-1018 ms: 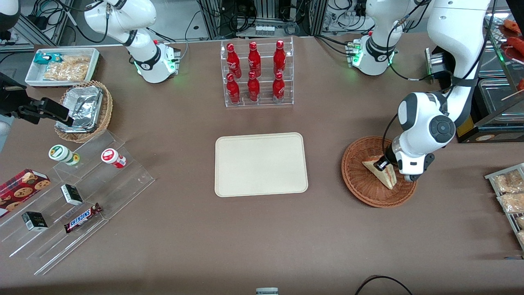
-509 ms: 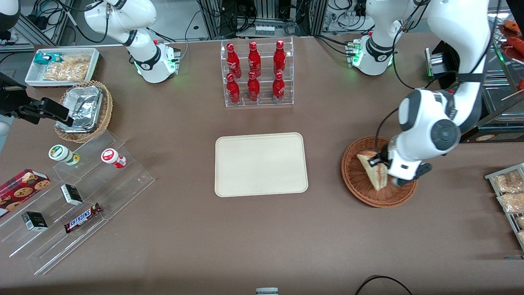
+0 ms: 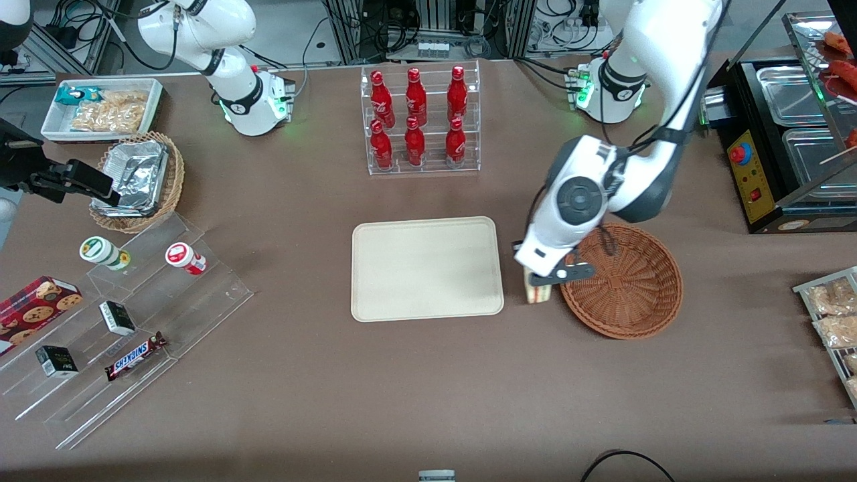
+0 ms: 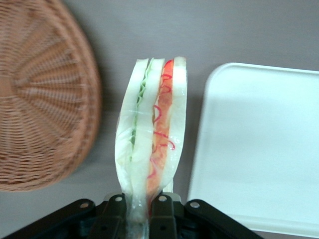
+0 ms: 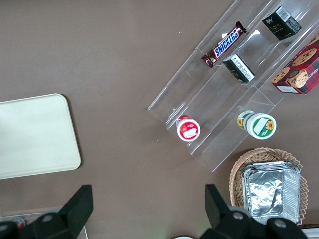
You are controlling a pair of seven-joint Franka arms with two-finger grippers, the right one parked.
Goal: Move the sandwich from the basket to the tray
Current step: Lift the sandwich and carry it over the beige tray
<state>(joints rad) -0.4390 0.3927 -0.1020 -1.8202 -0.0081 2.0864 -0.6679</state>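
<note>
My gripper [image 3: 537, 286] is shut on the sandwich [image 3: 537, 293], a pale wedge with red and green filling [image 4: 152, 134] squeezed between the black fingers [image 4: 112, 214]. It hangs above the bare table in the gap between the basket [image 3: 626, 284] and the tray [image 3: 426, 268]. The reddish-brown wicker basket [image 4: 40, 99] holds nothing. The cream tray [image 4: 264, 149] also has nothing on it, and its corner shows in the right wrist view [image 5: 35, 134].
A clear rack of red bottles [image 3: 418, 120] stands farther from the front camera than the tray. Toward the parked arm's end are a stepped acrylic shelf with snacks [image 3: 120, 321], a tan wicker basket with foil [image 3: 137, 181] and a white bin [image 3: 104, 110]. A black appliance [image 3: 776, 134] and snack packets [image 3: 830, 314] lie at the working arm's end.
The gripper has lifted the sandwich out of the basket and carried it over the basket's rim toward the tray. The basket now holds nothing.
</note>
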